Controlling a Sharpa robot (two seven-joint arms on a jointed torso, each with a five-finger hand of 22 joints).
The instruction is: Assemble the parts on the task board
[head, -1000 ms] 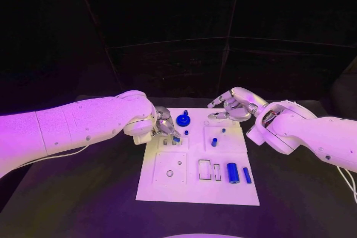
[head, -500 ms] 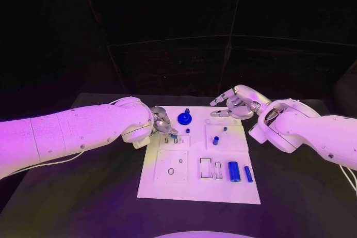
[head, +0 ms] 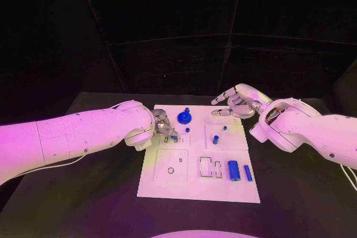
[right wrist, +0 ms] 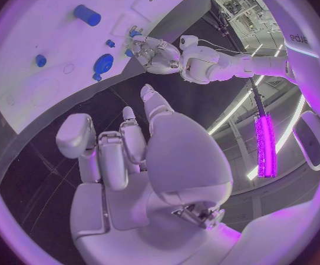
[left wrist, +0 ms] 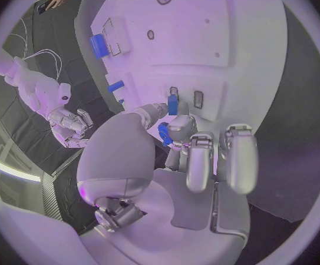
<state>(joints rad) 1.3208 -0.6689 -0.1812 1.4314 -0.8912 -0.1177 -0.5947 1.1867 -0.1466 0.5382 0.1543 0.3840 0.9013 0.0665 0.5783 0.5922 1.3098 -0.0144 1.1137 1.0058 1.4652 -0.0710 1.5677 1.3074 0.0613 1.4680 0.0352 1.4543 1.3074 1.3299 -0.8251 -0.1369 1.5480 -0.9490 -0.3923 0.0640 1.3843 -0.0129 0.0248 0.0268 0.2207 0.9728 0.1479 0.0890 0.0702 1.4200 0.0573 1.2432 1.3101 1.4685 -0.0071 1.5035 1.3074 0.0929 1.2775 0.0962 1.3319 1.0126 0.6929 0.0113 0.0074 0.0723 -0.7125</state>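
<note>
The white task board (head: 171,189) lies in the middle of the black table. My left hand (head: 163,125) hovers over the board's far left part and pinches a small blue piece (head: 175,138) just above two narrow slots. The left wrist view shows that blue piece (left wrist: 172,105) between thumb and finger, its end at a slot of the board (left wrist: 226,35). My right hand (head: 235,106) hangs over the board's far right corner, fingers spread, holding nothing. A blue round gear-like part (head: 183,117) stands between the hands.
A short blue peg (head: 215,140) stands in the board's right half. A thick blue cylinder (head: 233,171) and a thin blue bar (head: 247,173) lie near the right edge, beside rectangular cutouts (head: 205,167). Black table (head: 82,202) surrounds the board.
The left arm has shifted a little while its hand stays at the slots with the small blue piece. The right hand has barely moved.
</note>
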